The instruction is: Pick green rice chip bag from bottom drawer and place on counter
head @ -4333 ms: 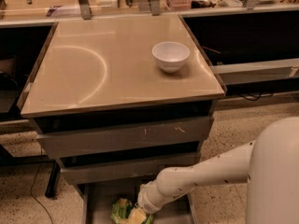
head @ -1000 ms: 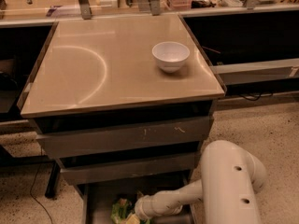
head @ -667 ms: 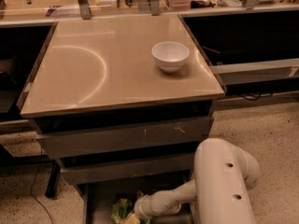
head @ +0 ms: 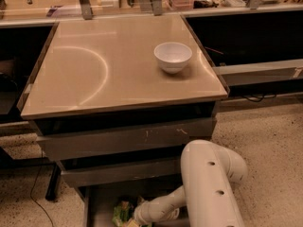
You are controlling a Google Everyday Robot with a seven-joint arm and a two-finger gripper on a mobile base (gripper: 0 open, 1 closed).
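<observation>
Tabletop [head: 94,70] is carrying a white bowl [head: 173,56]. Below it, the arm [head: 208,188] is reaching into the bottom drawer [head: 102,207], where the green bag [head: 122,213] is lying. The pincer [head: 137,218] is sitting against the bag, and I cannot tell its grip. The bag is looking light, crinkly and slippery, so pinching a crimped edge seems safest.

Glossy counter [head: 94,70]; smooth plastic hand [head: 135,219] in metal drawer [head: 102,202].

Bottom drawer [head: 100,203] cropped by lower edge.
Pincer [head: 134,220] down in the drawer, its tip lost past the frame; green rice chip bag [head: 122,213] half cropped beside it; white arm [head: 208,183] covers the drawer's right side.
</observation>
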